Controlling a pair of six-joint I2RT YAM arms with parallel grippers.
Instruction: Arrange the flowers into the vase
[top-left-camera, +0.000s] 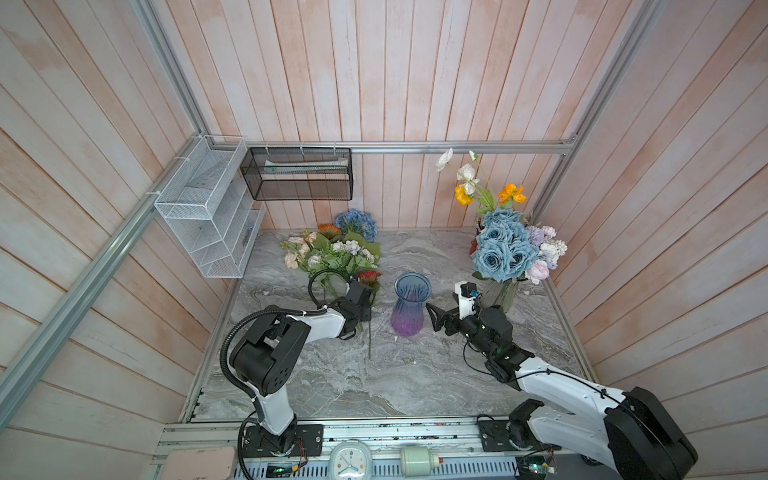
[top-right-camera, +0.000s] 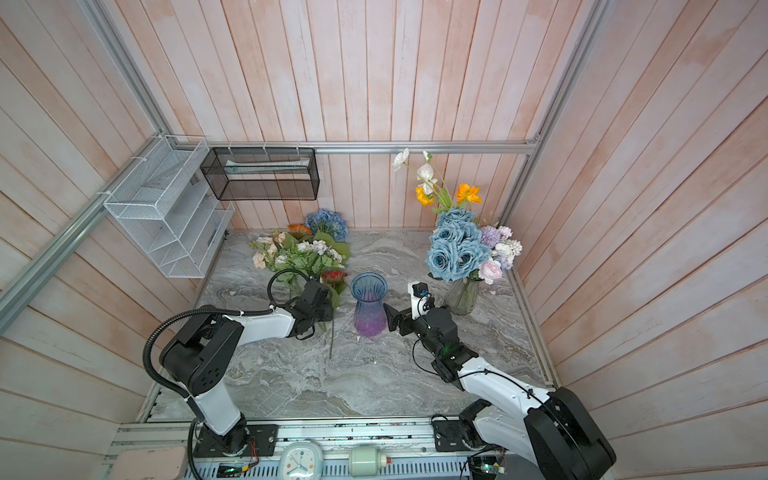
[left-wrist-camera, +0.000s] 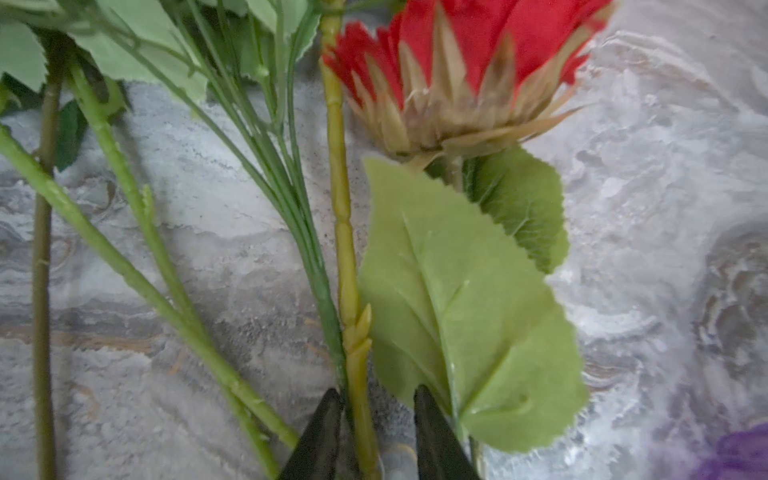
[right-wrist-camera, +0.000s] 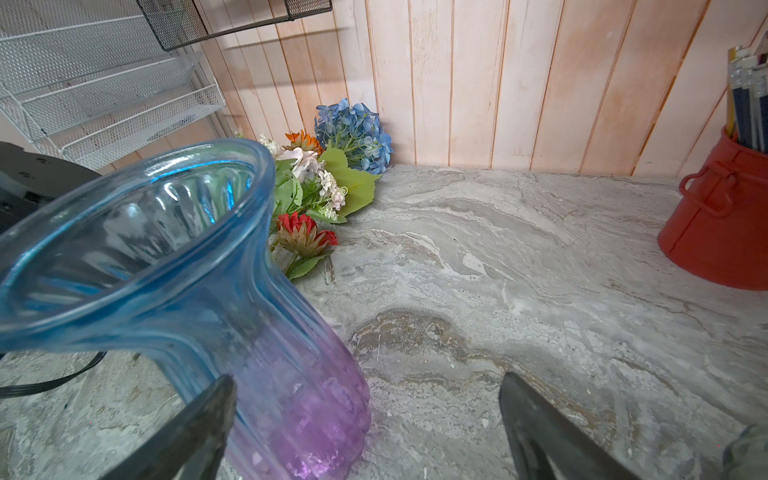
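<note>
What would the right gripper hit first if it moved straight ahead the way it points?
The vase. The right gripper points at its lower body, jaws open. In the wrist view the vase sits off-centre, so one jaw would probably touch first.

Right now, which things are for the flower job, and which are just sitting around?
For the job: loose flowers, blue-purple glass vase, left gripper around a yellow-green stem, right gripper beside the vase.
Just sitting around: red pot of pencils, white wire shelf, black mesh basket, clock.
</note>
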